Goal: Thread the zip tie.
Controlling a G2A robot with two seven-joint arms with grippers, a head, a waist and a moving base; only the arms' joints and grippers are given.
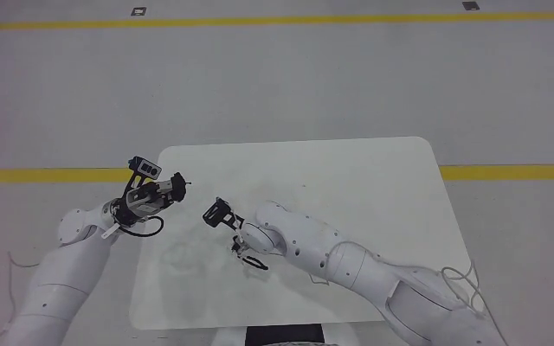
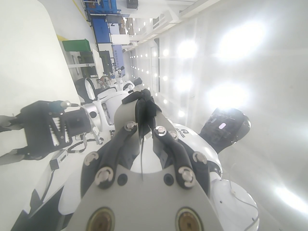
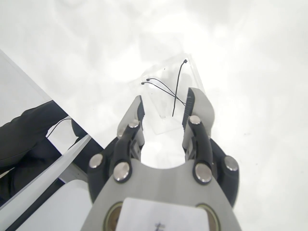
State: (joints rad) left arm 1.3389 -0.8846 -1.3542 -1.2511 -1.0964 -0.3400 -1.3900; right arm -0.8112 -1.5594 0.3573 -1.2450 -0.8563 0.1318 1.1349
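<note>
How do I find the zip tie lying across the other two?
On the white table, find the clear tray in front of the right gripper. Three thin black ties lie inside. Your zip tie crosses the other pair, its head apart from theirs.

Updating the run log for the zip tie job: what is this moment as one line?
left claw: shut on zip tie | right claw: open, aimed at loose ties in clear container
</note>
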